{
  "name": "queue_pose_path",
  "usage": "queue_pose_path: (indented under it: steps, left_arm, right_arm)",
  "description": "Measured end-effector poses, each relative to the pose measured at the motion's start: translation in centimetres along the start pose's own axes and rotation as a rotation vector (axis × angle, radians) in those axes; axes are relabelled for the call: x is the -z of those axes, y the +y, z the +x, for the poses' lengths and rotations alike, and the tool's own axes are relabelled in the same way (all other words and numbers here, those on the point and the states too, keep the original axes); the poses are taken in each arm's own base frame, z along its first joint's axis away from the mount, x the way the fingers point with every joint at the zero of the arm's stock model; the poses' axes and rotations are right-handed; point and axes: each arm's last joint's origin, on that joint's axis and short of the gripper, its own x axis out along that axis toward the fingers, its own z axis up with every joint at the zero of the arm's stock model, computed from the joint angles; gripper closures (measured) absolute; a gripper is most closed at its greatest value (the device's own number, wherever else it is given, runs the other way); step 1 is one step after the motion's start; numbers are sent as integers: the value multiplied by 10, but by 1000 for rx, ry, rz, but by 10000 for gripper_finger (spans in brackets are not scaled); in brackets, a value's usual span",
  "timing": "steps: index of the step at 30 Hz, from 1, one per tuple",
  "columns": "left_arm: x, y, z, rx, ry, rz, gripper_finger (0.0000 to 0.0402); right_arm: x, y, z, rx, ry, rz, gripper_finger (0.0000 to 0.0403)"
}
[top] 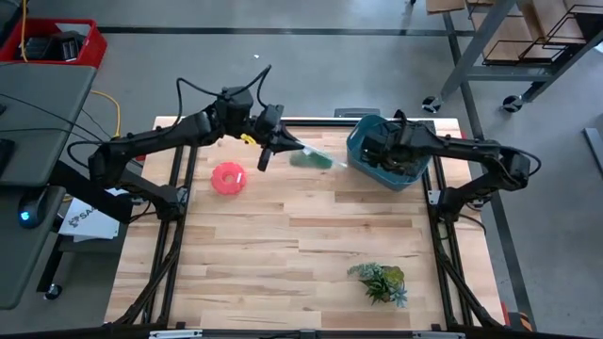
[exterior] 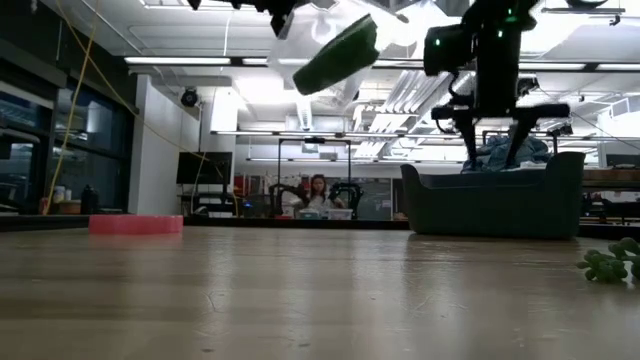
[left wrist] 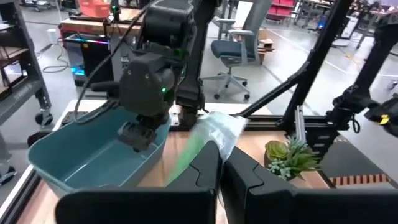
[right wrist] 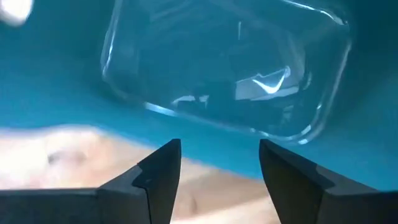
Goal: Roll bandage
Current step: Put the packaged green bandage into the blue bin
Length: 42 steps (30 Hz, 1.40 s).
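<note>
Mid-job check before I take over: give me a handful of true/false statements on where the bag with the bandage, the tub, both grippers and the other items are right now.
1. The left gripper holds the clear bag with the green bandage up off the table. True.
2. The right gripper is shut on the bag. False: its fingers are open, over the teal tub, facing the tub's bare floor.
3. The pink ring lies inside the tub. False: it lies on the table, apart from the tub.
4. The plant sprig lies on the table near the front edge. True.
5. The bandage lies flat on the table. False: it hangs in the bag.
</note>
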Motion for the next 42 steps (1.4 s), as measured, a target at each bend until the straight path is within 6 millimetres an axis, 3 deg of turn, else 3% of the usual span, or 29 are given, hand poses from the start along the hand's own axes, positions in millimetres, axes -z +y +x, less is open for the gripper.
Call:
queue_pose_path:
  steps: [4,6,9,11,18,28,36,42]
  left_arm:
    - [-2,1,-4,-10,-7,-6,401]
    - [-4,1,-6,-13,-24,-10,401]
    - [-6,0,-7,-20,-33,-27,401]
    - [-7,0,-7,-20,-45,-45,401]
    - [-19,0,-9,-21,-159,-72,401]
    - [-38,-15,-13,48,-302,-112,401]
    - [-62,-47,-53,82,-419,-59,401]
    - [-74,-71,-92,63,-491,0,402]
  right_arm:
    - [-14,-2,17,-19,-9,83,221]
    - [-22,-5,27,-17,-7,106,261]
    - [-33,-9,42,-43,-2,104,361]
    - [-39,-10,51,-94,13,104,387]
    - [-47,-6,69,-255,30,163,399]
    - [-30,0,78,-346,24,113,403]
    - [-9,22,95,-389,25,65,403]
    - [27,53,104,-565,94,77,403]
